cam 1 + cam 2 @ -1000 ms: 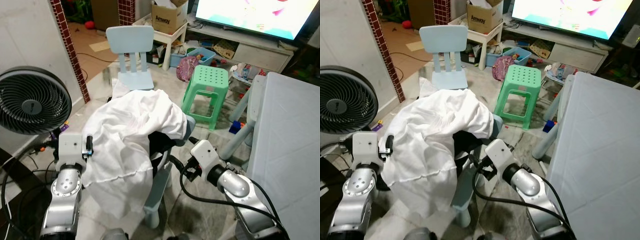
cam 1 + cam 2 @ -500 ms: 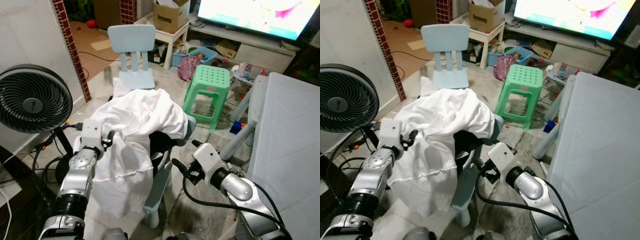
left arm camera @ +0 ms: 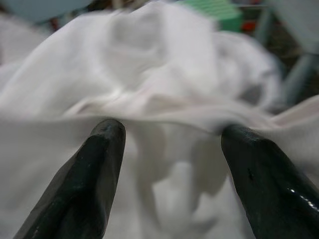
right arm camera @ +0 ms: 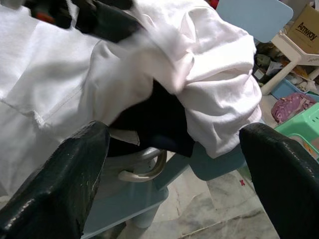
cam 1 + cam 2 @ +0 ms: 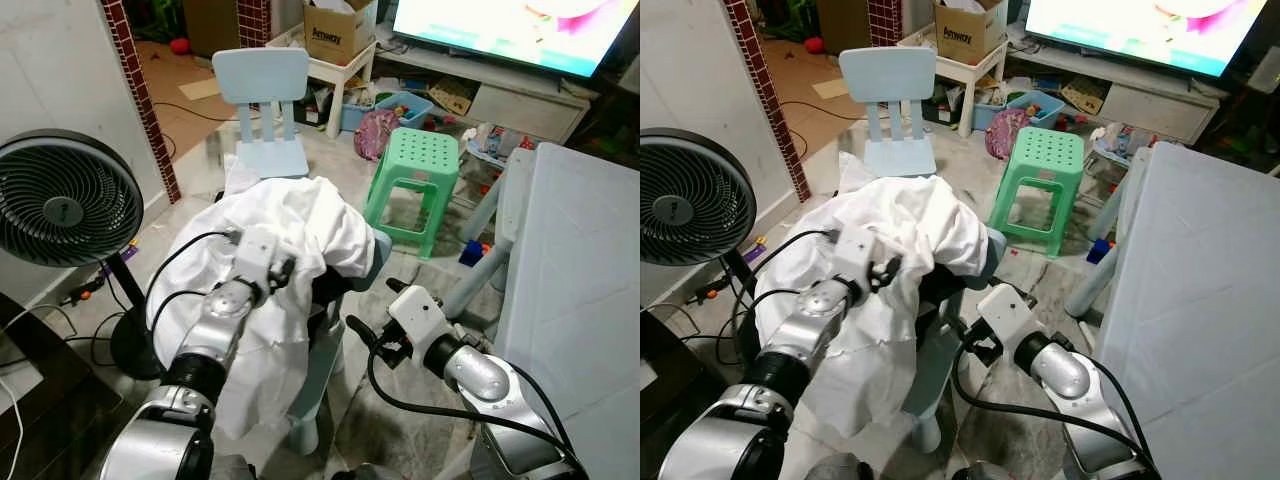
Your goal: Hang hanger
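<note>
Reaching into the pile with my left gripper (image 5: 288, 268), fingers spread wide in the left wrist view, a fold of the white garment (image 5: 290, 215) lying between them but not pinched. Right gripper (image 5: 370, 310) hangs low beside the chair, jaws also well apart, empty. In the right wrist view a pale curved handle (image 4: 144, 172) pokes out under the dark cloth (image 4: 159, 117), sitting on the light-blue chair (image 4: 134, 201). I take that for part of a tub, though most of it is buried.

To do this step well, I'd say: the left should take the white fabric and lift it clear, not drag it, so the tub doesn't snag or slide off the seat. Then bring the right in and close on the hanger itself, not on cloth. Risk is grabbing fabric together with the hanger.
</note>
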Motion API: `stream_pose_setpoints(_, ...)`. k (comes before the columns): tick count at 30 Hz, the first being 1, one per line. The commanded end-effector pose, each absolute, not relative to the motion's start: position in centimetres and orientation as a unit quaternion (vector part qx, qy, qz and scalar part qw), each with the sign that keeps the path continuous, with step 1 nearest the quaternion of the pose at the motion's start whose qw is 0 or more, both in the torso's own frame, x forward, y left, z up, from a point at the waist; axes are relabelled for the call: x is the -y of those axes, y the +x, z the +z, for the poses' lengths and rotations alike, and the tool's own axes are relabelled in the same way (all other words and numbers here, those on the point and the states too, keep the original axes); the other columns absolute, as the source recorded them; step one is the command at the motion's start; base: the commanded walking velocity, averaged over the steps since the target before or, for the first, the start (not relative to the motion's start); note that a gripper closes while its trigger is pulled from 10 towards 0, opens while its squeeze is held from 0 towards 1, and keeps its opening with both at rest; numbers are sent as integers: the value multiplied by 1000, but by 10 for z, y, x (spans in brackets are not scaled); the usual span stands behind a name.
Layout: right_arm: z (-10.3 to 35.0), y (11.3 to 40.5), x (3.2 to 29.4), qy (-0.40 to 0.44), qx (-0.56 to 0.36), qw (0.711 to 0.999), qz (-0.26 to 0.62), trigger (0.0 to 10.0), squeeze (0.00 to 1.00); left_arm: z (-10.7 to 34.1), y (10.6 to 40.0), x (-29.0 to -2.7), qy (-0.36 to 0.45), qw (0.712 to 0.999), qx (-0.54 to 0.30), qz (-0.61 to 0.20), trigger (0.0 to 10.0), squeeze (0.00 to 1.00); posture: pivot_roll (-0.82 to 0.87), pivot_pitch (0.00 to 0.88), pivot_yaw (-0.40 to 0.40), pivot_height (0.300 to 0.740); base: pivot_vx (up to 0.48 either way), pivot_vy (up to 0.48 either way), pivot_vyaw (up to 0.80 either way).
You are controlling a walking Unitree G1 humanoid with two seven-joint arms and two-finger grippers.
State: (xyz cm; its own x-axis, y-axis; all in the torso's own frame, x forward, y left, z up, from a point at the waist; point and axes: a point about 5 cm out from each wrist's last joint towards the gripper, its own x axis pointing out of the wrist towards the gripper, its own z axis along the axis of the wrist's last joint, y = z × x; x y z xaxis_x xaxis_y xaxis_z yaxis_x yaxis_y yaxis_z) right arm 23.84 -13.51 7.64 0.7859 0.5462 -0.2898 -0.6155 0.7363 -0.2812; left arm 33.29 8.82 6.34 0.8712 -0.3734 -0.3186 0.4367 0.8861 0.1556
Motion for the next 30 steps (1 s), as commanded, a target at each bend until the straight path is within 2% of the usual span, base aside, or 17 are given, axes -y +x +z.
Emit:
stream_pose_setpoints(1, 83, 241, 138, -190, -85, 929, 307, 10000, 0, 64, 332, -80, 129, 953, -136, -237, 10000, 0, -52, 0, -43, 740, 0, 0, 0)
stream_pose_setpoints(5, 83, 239, 137, -188, -85, 929, 306, 10000, 0, 61, 330, -85, 136, 953, -138, -232, 10000, 0, -49, 0, -41, 740, 0, 0, 0)
stream_pose_setpoints(10, 82, 237, 138, -184, -88, 930, 306, 10000, 0, 60, 328, -104, 163, 954, -138, -211, 10000, 0, -38, 0, -45, 740, 0, 0, 0)
stream_pose_setpoints(13, 81, 236, 137, -185, -89, 929, 309, 10000, 0, 69, 327, -135, 148, 971, -130, -134, 10000, 0, -23, 0, -48, 740, 0, 0, 0)
stream_pose_setpoints(19, 80, 235, 135, -184, -90, 927, 313, 10000, 0, 70, 314, -152, 105, 984, -124, -71, 10000, 0, -10, 0, -51, 740, 0, 0, 0)
stream_pose_setpoints(22, 79, 234, 133, -183, -92, 926, 316, 10000, 0, 55, 311, -159, 78, 981, -168, -62, 10000, 0, -8, 0, -57, 740, 0, 0, 0)
stream_pose_setpoints(30, 79, 225, 142, -191, -101, 925, 313, 10000, 0, 61, 325, -151, 55, 979, -182, -77, 10000, 0, -48, 0, -55, 740, 0, 0, 0)
